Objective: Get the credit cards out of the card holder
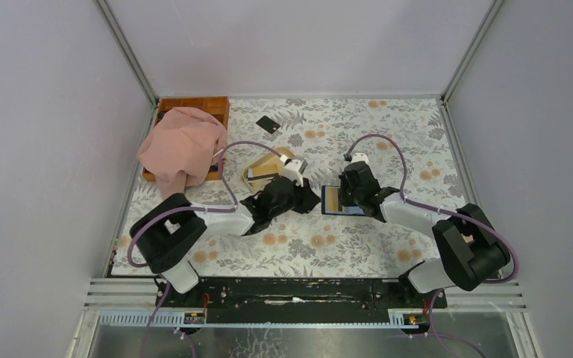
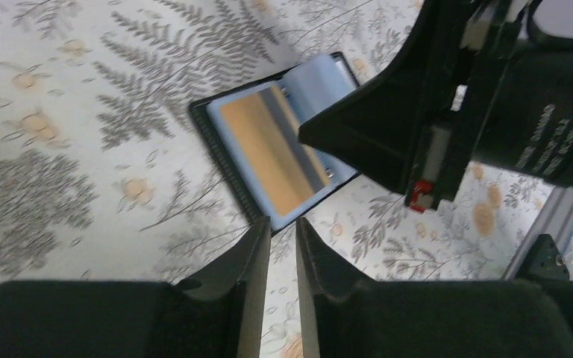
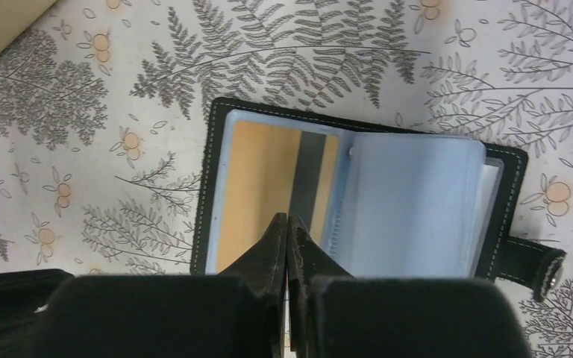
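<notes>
The card holder (image 1: 333,200) lies open on the fern-print mat, blue-grey sleeves up. An orange card with a dark stripe (image 3: 268,183) sits in its left sleeve. The holder's snap strap (image 3: 533,259) sticks out at the right. My right gripper (image 1: 348,195) is shut, its tips (image 3: 288,221) over the striped card near the sleeve's lower edge. My left gripper (image 1: 310,200) is narrowly open and empty, its tips (image 2: 283,224) at the holder's near corner (image 2: 268,216). One thin black credit card (image 1: 268,124) lies alone at the back of the mat.
A beige dish (image 1: 265,167) stands just behind my left gripper. A pink cloth (image 1: 183,148) drapes over a wooden box (image 1: 209,103) at the back left. Grey walls close in the mat on three sides.
</notes>
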`<act>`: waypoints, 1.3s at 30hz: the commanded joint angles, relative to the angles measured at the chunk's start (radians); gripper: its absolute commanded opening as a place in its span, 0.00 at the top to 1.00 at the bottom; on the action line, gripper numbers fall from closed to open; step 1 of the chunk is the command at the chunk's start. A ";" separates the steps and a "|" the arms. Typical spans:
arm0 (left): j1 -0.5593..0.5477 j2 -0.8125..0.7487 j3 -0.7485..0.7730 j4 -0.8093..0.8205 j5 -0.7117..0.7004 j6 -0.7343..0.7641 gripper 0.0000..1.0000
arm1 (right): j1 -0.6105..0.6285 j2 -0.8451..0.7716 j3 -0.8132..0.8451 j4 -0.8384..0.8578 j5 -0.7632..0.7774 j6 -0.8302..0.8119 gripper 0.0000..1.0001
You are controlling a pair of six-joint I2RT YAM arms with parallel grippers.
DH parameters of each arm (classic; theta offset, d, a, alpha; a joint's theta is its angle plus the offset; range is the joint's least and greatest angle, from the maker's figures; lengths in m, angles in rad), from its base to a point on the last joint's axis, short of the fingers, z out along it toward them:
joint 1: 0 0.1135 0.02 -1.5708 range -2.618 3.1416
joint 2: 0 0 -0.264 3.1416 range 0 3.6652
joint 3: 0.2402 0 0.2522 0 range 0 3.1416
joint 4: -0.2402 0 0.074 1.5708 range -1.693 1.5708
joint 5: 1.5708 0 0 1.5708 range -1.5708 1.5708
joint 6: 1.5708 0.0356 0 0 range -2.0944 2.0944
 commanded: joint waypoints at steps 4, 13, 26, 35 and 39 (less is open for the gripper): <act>-0.025 0.132 0.110 0.107 0.022 0.001 0.71 | -0.068 -0.006 -0.024 -0.012 0.018 0.045 1.00; -0.026 0.258 0.157 0.122 0.024 -0.004 0.73 | -0.189 0.029 -0.094 0.072 -0.137 0.064 0.90; -0.026 0.347 0.154 0.123 0.004 0.002 0.82 | -0.189 -0.080 -0.148 0.162 -0.230 0.047 0.93; -0.025 0.359 0.150 0.128 0.014 -0.004 0.84 | -0.190 -0.106 -0.192 0.239 -0.268 0.058 0.80; -0.025 0.356 0.148 0.130 0.022 -0.007 0.84 | -0.191 -0.050 -0.202 0.292 -0.300 0.073 0.74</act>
